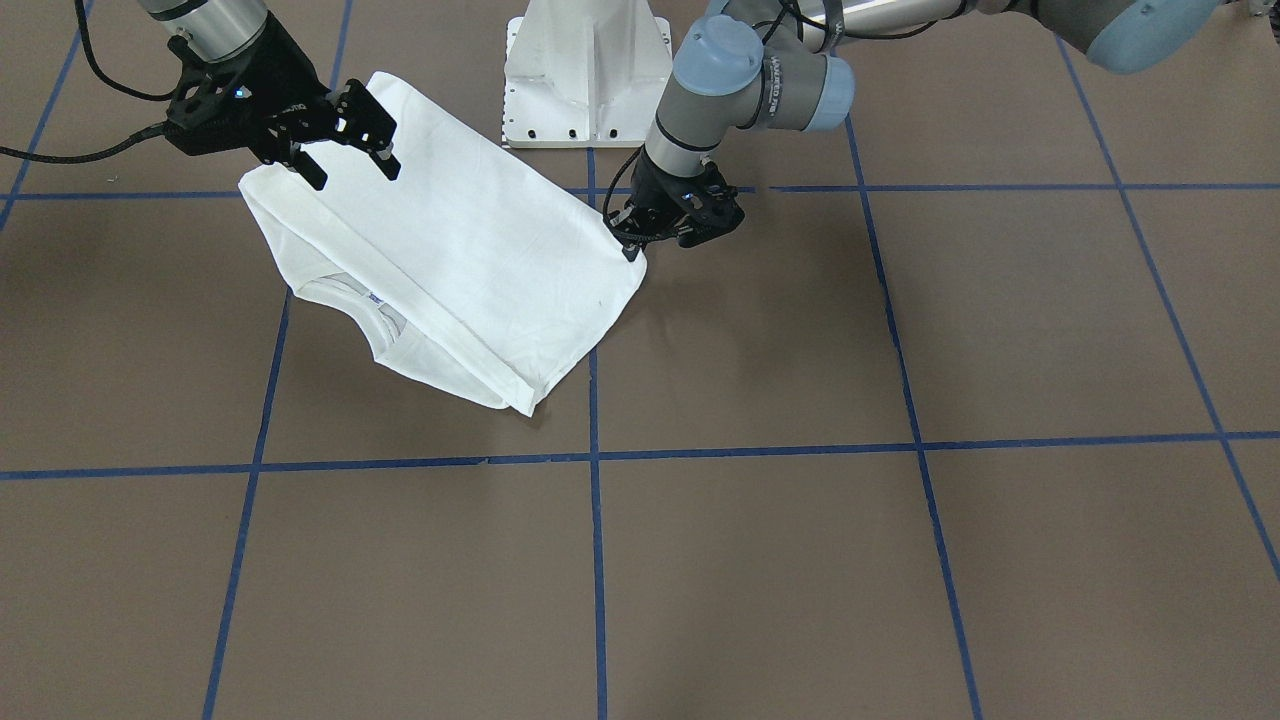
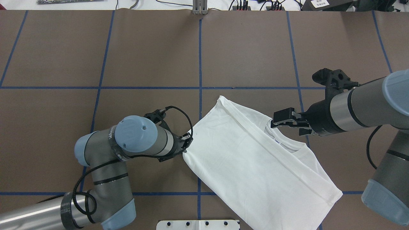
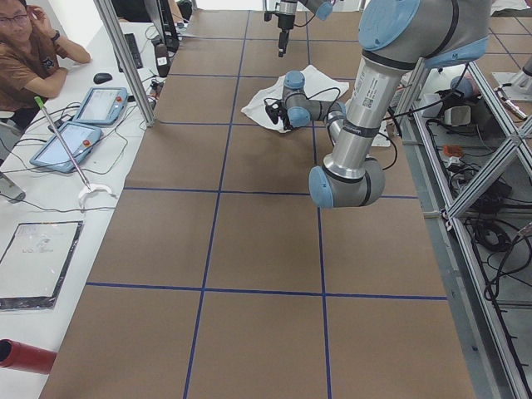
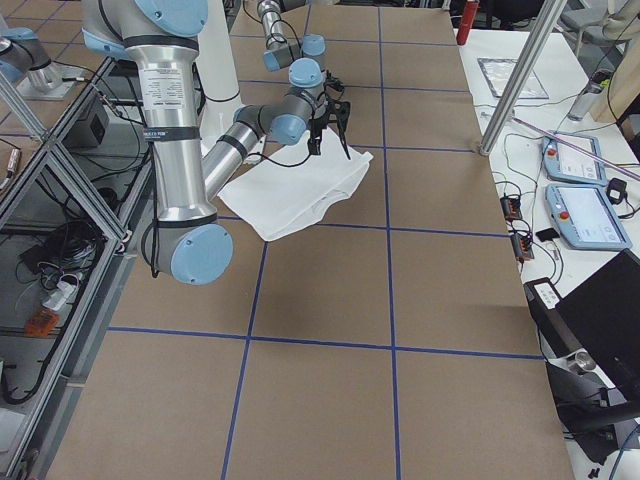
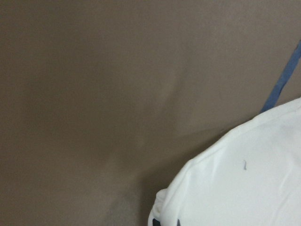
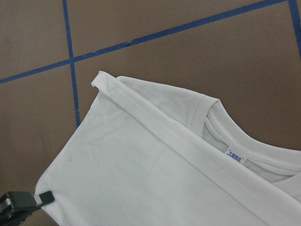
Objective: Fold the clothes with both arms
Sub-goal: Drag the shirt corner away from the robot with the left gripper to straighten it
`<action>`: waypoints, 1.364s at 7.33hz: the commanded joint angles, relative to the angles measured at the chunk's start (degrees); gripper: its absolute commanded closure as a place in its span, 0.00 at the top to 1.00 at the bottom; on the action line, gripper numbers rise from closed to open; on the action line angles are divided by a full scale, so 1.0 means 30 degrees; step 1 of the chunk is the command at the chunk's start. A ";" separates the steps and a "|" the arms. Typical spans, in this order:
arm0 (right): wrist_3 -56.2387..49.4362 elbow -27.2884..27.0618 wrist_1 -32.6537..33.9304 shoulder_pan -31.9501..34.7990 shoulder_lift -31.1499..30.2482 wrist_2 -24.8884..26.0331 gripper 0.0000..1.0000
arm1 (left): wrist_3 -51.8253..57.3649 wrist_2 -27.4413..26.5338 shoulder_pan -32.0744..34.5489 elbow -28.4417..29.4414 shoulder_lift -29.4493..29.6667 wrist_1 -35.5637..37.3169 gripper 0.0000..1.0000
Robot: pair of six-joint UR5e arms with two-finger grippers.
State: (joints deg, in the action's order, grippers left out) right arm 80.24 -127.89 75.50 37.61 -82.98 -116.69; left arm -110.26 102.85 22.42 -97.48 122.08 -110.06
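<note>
Shirt (image 2: pixel 243 166) lies folded flat on the bench (image 2: pixel 96 48), its long axis slanting from the centre of the overhead view down to the lower right, with the collar (image 2: pixel 287 147) on its right flank. My left tool (image 2: pixel 188 140) sits low at the cloth's left corner, drawn narrow; I cannot tell whether it pinches fabric. My right tool (image 1: pixel 352 168) hangs spread wide above the collar side, holding nothing. Bare bench opens toward the top of that view, while the pedestal (image 2: pixel 198 225) crowds the bottom.
</note>
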 commanded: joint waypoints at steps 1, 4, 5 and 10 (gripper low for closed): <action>0.0000 0.0091 0.0000 0.0001 0.0034 0.0019 1.00 | 0.1697 -0.0064 0.2096 0.0410 0.0000 0.0181 0.00; 0.0000 0.0208 0.0000 0.0000 0.0151 0.0078 1.00 | 0.4573 -0.0035 0.5202 0.4203 0.1395 -0.0080 0.00; 0.0000 0.0209 0.0000 0.0030 0.0180 0.0078 1.00 | 0.5513 -0.0064 0.5850 0.5932 0.2479 -0.0255 0.00; 0.0001 0.0209 0.0000 0.0089 0.0122 0.0019 1.00 | 0.7307 -0.1499 0.7233 1.4570 0.6907 -0.9022 0.00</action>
State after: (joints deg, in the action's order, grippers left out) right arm 80.28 -127.29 75.50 37.84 -82.58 -116.61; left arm -89.12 99.51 43.98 -61.36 139.75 -128.79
